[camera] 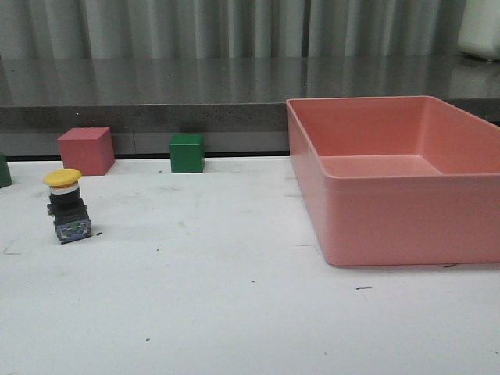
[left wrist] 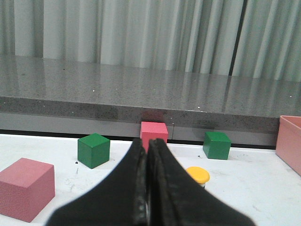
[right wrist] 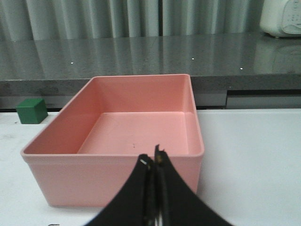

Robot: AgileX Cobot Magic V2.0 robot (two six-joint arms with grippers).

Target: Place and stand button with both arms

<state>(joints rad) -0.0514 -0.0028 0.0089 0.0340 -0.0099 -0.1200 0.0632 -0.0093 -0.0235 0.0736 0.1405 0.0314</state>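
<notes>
Push-button [camera: 68,206] upright on tabletop [camera: 234,312], yellow cap up, well left of pink bin [camera: 406,187]; apparently placed already. Left hand [left wrist: 148,179] closed, empty. Right hand [right wrist: 154,188] closed, empty, facing bin.

The white surface [camera: 234,312] lay open across its near and middle stretch, giving wide passage between the button [camera: 68,205] on the left and the pink bin [camera: 391,195] on the right. The bin's tall walls blocked the whole right side. Behind the button stood a pink cube [camera: 86,150] and a green cube [camera: 187,152], well apart, against the raised grey ledge [camera: 195,98]. Another green block [camera: 4,169], probably a cube, sat at the far left edge.
</notes>
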